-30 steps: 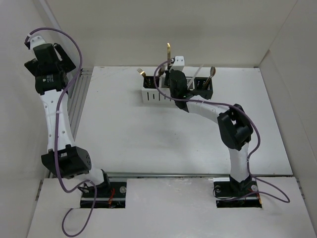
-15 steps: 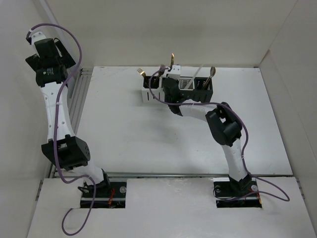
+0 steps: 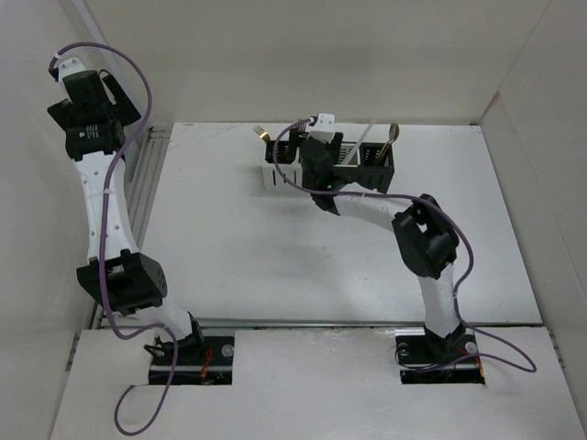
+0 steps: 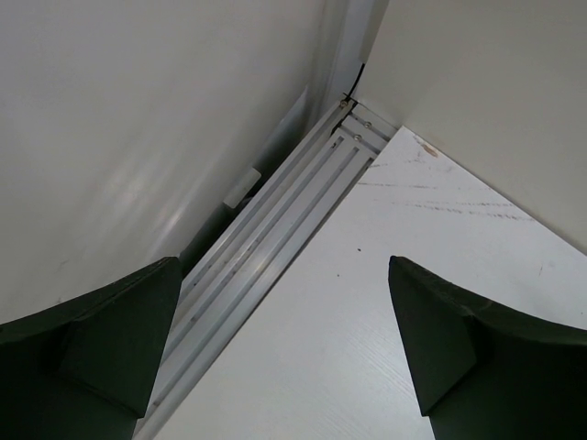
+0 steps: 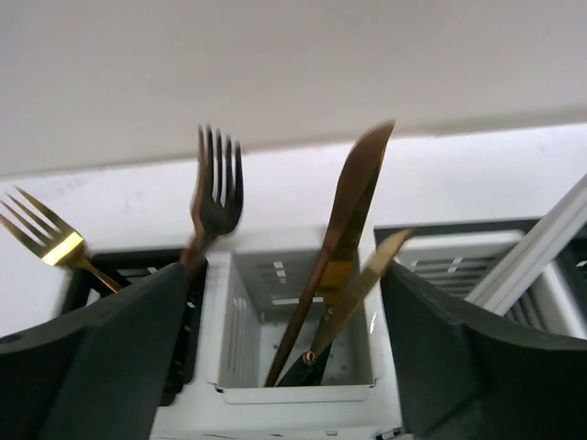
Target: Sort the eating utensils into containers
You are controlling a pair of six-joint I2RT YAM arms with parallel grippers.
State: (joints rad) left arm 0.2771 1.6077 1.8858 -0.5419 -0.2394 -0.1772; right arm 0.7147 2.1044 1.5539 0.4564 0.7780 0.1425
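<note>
Knives (image 5: 353,211) stand in the white box (image 5: 243,316) right under my right claw (image 5: 284,284). Their long way runs up and down, a bit tilted, tips up. Its fingers (image 5: 101,367) are spread wide, one on each side of the box, and pinch nothing. Forks (image 5: 215,179) stick up from the black box (image 5: 138,266) on one side, and white sticks (image 5: 537,247) lean on the other side. I think the open way out is straight up, but the knife tips are close. My left claw (image 4: 284,302) is spread too and empty, far off by the table (image 4: 431,302) corner.
</note>
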